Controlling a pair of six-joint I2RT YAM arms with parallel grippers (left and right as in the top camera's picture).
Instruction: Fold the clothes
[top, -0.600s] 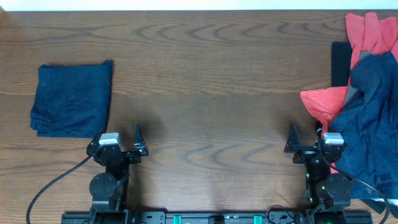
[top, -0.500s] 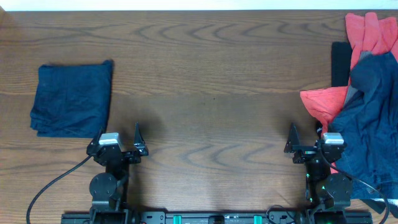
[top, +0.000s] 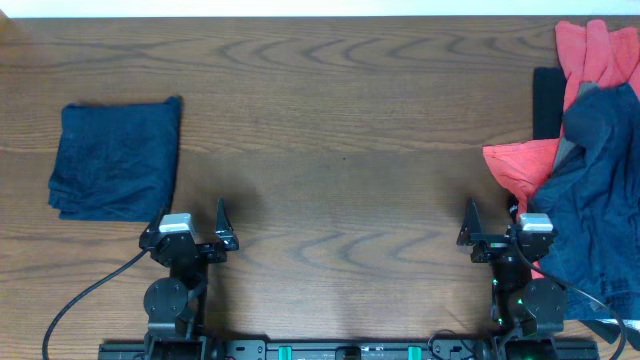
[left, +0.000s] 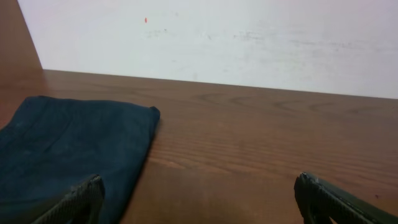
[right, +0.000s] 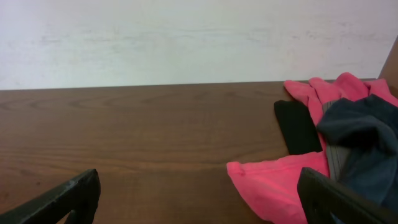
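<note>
Left tool (left: 198, 191): jaws wide apart, empty; folded navy garment (top: 115, 158) just ahead-left. Right tool (right: 198, 186): same, empty; unfolded heap (top: 592, 205) (navy over red) against its right side. Step, judged: between garments; next needs one piece drawn onto bare surface (top: 340, 150).

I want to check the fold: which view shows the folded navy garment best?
Overhead: the whole folded navy garment shows, all edges visible. The left wrist view catches only part of it, at a low angle. The right wrist view does not show it.
</note>
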